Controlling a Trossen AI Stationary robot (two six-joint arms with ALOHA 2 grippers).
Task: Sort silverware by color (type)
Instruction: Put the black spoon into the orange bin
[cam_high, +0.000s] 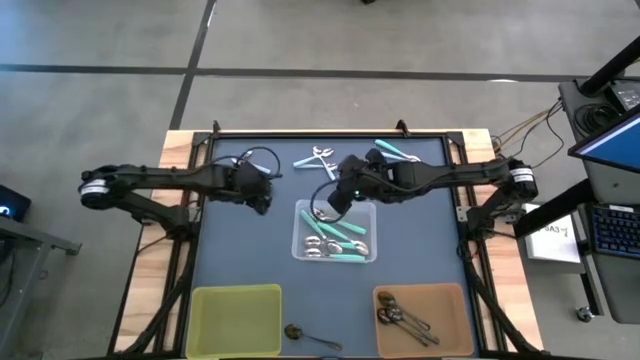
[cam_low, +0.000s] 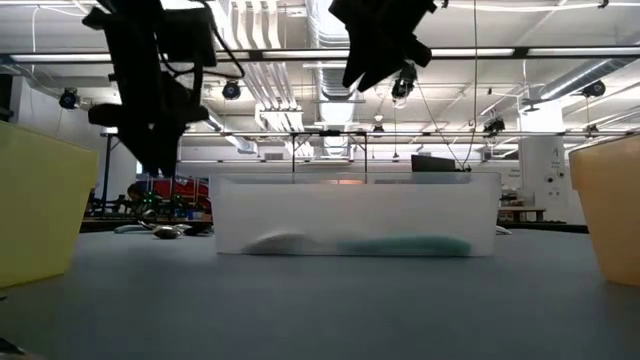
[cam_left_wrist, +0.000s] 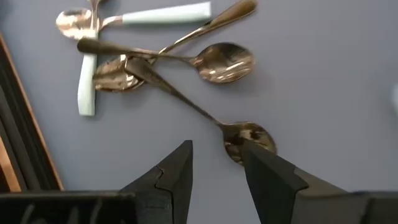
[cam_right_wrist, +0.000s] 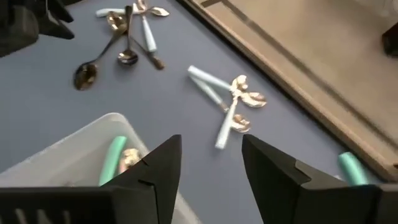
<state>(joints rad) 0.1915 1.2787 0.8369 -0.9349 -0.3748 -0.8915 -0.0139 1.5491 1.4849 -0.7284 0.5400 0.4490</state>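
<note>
The silverware is small spoons. A heap of pale-handled and all-metal spoons lies on the blue mat at the far left. My left gripper hangs open just above it, slanting down, with one metal spoon's bowl beside a fingertip. My right gripper is open and empty, raised over the middle of the far edge of the clear bin, which holds teal-handled spoons. Three pale-handled spoons lie crossed on the mat beyond it. A teal spoon lies far right.
A yellow bin stands at the near left. A brown bin with dark metal spoons stands at the near right. One dark spoon lies on the mat between them. A raised frame borders the mat's far edge.
</note>
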